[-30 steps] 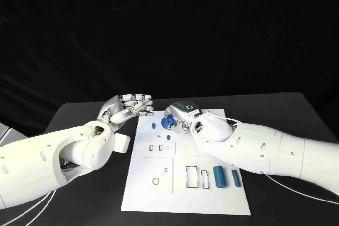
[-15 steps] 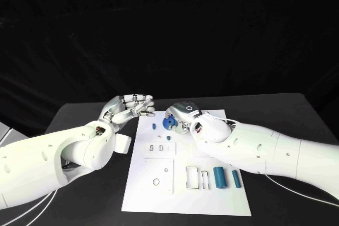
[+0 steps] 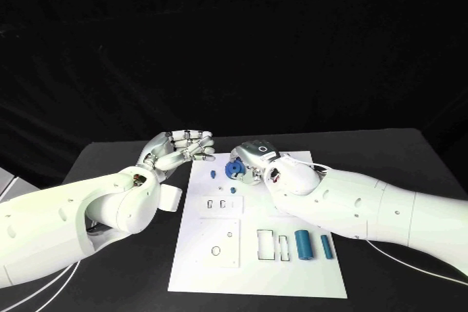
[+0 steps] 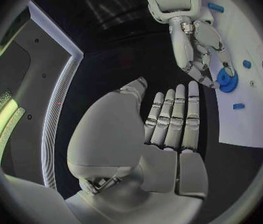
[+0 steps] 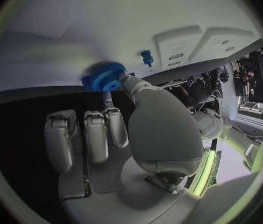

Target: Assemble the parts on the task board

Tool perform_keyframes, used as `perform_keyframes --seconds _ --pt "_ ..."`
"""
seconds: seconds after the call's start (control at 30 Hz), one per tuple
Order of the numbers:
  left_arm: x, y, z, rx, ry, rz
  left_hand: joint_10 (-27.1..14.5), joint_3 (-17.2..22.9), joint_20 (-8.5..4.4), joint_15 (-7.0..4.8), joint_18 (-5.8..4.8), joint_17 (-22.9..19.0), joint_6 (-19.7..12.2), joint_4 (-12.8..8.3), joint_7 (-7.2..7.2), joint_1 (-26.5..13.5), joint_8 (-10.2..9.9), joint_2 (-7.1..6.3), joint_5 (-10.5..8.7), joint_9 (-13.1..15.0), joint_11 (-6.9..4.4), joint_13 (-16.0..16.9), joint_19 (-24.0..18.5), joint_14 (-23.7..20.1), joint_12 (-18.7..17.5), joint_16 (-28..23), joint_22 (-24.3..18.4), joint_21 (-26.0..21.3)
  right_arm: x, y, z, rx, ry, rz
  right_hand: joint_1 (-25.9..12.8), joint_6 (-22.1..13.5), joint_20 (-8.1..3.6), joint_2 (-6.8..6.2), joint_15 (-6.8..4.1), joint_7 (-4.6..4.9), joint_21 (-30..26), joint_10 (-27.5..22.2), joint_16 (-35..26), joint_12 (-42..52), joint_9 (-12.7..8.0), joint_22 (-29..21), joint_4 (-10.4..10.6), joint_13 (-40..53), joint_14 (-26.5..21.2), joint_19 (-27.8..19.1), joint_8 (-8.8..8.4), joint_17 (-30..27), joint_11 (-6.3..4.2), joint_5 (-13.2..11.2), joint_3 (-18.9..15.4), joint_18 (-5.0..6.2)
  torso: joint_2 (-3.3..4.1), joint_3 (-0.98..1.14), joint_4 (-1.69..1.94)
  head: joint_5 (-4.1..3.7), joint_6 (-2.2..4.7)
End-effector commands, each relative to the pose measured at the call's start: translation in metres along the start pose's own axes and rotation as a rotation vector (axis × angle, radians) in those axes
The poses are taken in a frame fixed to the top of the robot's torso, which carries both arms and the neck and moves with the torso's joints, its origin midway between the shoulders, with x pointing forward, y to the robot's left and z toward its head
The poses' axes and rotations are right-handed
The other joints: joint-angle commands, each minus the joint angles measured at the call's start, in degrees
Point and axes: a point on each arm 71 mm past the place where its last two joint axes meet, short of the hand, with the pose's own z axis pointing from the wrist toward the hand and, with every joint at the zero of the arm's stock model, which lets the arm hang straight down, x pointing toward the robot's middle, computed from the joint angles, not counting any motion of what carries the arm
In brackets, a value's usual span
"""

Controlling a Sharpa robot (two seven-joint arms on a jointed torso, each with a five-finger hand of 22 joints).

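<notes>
Change: almost nothing has moved over the last second; the left hand has stayed still, and the right hand keeps its hold on the blue gear at the same spot.
Right hand: at the far end of the task board, fingertips closed on the blue gear; the left wrist view shows its fingers reaching down onto the gear, and its own wrist view shows the thumb and a finger meeting at the gear's toothed rim.
Blue gear: a toothed wheel with a raised hub, at the board's far end, pinched by the right hand; whether it touches the board I cannot tell.
Left hand: raised beside the board's far left corner, holding nothing; in its own wrist view the fingers lie straight and side by side with the thumb set apart.
Task board: white plate in the middle of the black table, with rectangular cut-outs along its length.
Small blue pieces: 1 peg just left of the gear and 1 small round piece just nearer than it, both on the board.
Blue cylinders: 2 lie side by side on the near right of the board, a thicker one and a thinner one.
</notes>
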Motion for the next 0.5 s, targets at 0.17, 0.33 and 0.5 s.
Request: perform_keyframes --seconds 0.17,0.33,0.5 --pt "0.0026 -0.0008 0.0003 0.0 0.026 -0.022 -0.2 1.2 0.1 0.2 0.44 0.4 0.2 -0.1 1.36 -0.2 -0.4 0.92 0.09 -0.2 0.39 -0.1 -1.1 -0.9 -0.3 -0.5 0.3 0.7 0.0045 -0.0061 -0.0021 0.028 0.051 0.039 -7.7 -0.8 1.02 3.02 1.1 0.8 0.3 -0.7 0.7 -0.5 -0.6 15.1 6.4 6.6 5.5 6.0 -1.61 12.4 0.66 -0.2 -7.9 -0.39 0.0 0.09 0.02 0.33 0.05" --pt "0.0031 -0.0007 0.0003 -0.002 0.03 -0.026 -0.5 1.6 0.2 0.34 0.4 0.6 0.1 0.0 1.57 -0.4 -0.6 0.9 0.0 -0.3 0.53 -0.1 -1.7 -1.3 -0.4 -0.8 0.5 0.9 0.0065 -0.0093 -0.0028 0.039 0.076 0.044 -8.4 -0.3 1.11 4.08 1.16 0.79 0.3 -0.8 0.8 -0.6 -0.6 15.1 6.2 6.5 5.5 6.0 -1.53 12.6 0.7 -0.2 -8.3 -0.39 -0.01 0.1 -0.08 0.2 -0.03" --pt "0.003 -0.0007 0.0003 -0.002 0.029 -0.027 -0.9 1.6 0.28 0.43 0.39 0.8 -0.2 0.1 1.77 -0.8 -0.8 0.76 -0.12 -0.3 0.68 -0.1 -2.0 -1.4 -0.4 -0.9 0.6 1.1 0.0084 -0.0118 -0.0036 0.048 0.102 0.044 -8.2 0.3 1.1 4.55 1.11 0.68 0.3 -0.5 0.8 -0.2 -0.5 15.1 6.1 6.9 5.6 6.0 -1.24 12.8 0.61 -0.2 -8.0 -0.39 0.0 0.16 -0.02 0.19 -0.15"
